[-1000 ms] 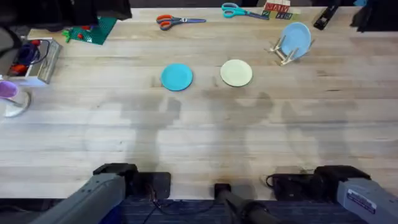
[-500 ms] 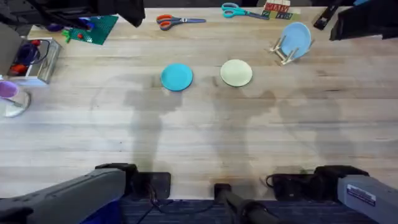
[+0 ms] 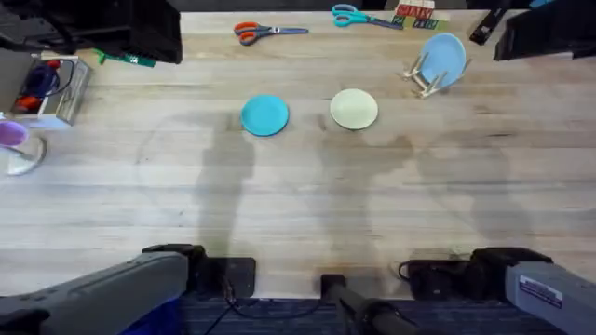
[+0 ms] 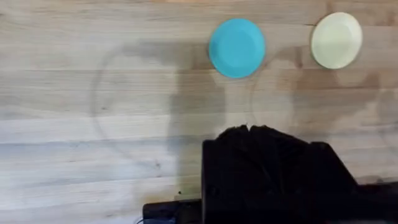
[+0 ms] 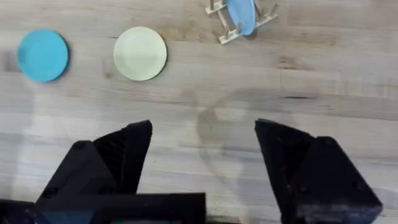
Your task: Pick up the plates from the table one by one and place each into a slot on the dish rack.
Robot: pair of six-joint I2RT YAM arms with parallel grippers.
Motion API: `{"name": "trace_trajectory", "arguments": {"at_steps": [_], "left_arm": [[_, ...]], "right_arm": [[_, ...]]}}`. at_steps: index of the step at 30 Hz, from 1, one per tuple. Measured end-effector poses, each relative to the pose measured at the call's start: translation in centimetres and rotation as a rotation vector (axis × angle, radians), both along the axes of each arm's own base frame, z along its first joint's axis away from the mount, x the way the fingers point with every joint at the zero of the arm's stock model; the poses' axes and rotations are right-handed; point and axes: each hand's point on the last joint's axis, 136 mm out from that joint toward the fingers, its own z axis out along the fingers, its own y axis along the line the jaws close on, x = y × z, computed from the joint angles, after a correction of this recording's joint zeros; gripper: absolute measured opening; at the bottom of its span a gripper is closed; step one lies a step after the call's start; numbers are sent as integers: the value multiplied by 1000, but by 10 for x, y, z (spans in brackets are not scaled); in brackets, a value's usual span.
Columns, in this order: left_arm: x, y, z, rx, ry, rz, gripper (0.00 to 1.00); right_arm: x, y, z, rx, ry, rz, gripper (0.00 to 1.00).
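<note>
Nothing among the task items has shifted since the earlier frames; only the dark blurred mass at the upper left of the overhead view has changed shape. Teal-blue plate (image 3: 265, 115) lies flat on the table (image 3: 307, 205), with the cream-yellow plate (image 3: 354, 109) lying flat near it, apart. Dish rack (image 3: 426, 78) stands at the far right, a sky-blue plate (image 3: 443, 60) upright in one slot. Right gripper (image 5: 202, 155) hangs above the tabletop, fingers spread wide, holding nothing. Left gripper (image 4: 249, 132): fingers shut. Two scissors (image 3: 268, 32) lie along the far edge.
</note>
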Motion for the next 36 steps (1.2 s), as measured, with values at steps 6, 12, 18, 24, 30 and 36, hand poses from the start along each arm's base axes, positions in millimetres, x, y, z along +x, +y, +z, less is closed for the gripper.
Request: {"name": "trace_trajectory", "arguments": {"at_steps": [6,12,18,24,30,36], "left_arm": [[5,-23,8,-122,-35,-65,42],[15,-57,-1,-295,-50,-189,42],[23,-83,-23,-457,-39,-269,42],[24,-98,-46,-567,-17,-312,41],[25,-110,-62,-608,9,-334,41],[37,-138,-76,-626,39,-397,41]], "right_arm": [[0,0,0,0,0,0,994],[0,0,0,0,0,0,994],[0,0,0,0,0,0,994],[0,0,0,0,0,0,995],[0,0,0,0,0,0,995],[0,0,0,0,0,0,995]]}}
